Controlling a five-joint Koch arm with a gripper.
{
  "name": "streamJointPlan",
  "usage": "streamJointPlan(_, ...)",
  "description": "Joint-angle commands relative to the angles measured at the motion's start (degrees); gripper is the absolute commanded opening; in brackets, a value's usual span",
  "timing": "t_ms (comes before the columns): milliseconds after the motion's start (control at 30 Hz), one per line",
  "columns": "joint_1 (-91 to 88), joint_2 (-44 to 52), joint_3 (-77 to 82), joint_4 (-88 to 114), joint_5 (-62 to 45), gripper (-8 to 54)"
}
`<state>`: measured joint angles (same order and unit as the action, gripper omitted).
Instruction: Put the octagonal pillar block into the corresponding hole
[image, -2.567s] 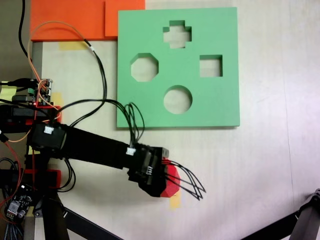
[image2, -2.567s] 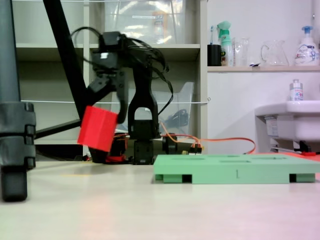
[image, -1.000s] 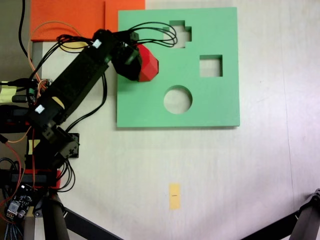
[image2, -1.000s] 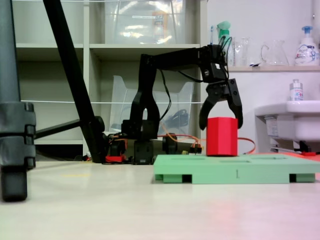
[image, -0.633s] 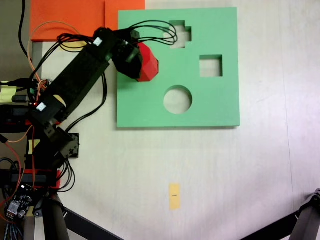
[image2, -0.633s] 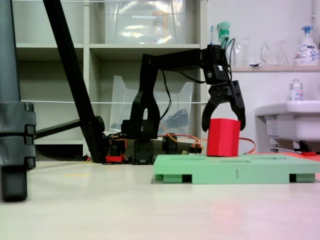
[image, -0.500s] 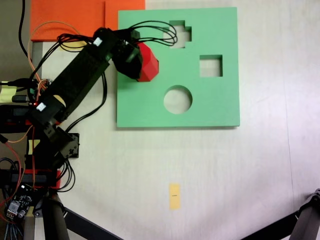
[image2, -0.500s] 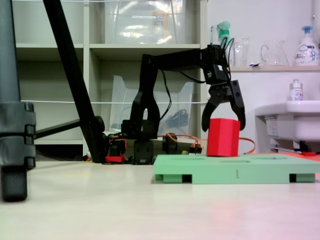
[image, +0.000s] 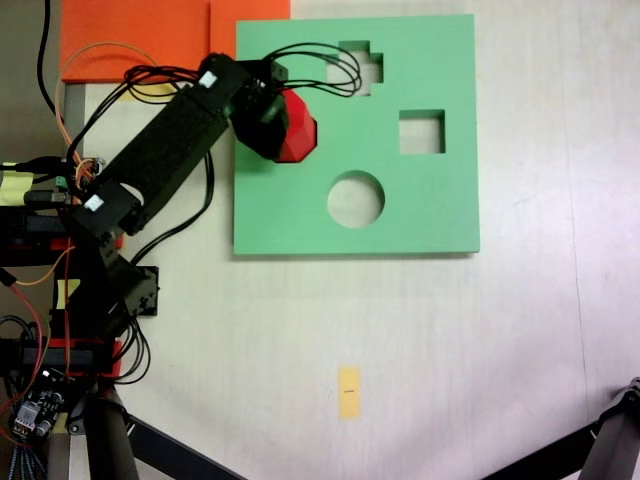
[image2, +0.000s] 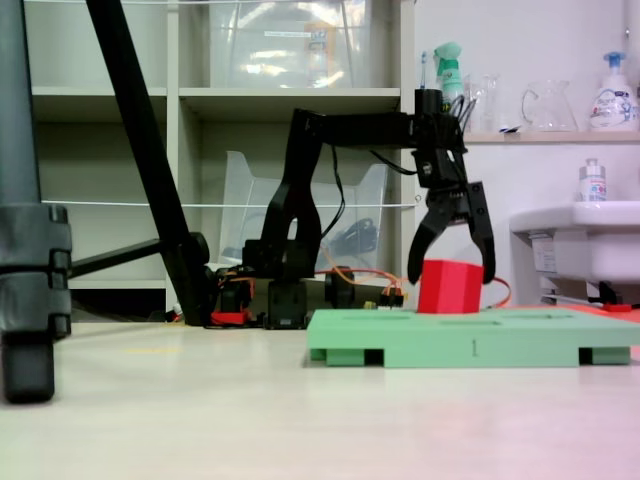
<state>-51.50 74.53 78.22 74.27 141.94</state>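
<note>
The red octagonal pillar block (image2: 449, 286) sits partway down in the eight-sided hole of the green foam board (image: 420, 210), its upper part standing proud of the board's top face, leaning a touch, so it reads as seated but not flush. Straddling it from above is the claw (image2: 451, 268), jaws part open on either side of the block, still holding it. From above, the arm (image: 160, 165) reaches in over the board's left edge, covering that hole; the round cutout (image: 356, 199) lies just beside the block, in the same board.

text: "1" | on: green foam board (image2: 474, 349) front edge
</note>
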Motion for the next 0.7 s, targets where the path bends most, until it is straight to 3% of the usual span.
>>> streamJointPlan(0,-0.4,0.6,0.4,-3.7,0.3,38.2)
streamJointPlan(67,-0.1,0.5,1.3,-3.9,0.4,40.9)
streamJointPlan(133,0.3,0.2,1.3,-4.4,0.3,51.7)
streamJointPlan(300,1.1,5.4,1.3,-3.4,-6.3,52.2)
streamJointPlan(433,2.7,22.8,1.9,-1.8,-21.7,51.9)
streamJointPlan(533,7.1,35.5,5.2,-2.2,-42.5,45.8)
streamJointPlan(667,18.0,44.5,6.9,-3.4,-73.5,45.0)
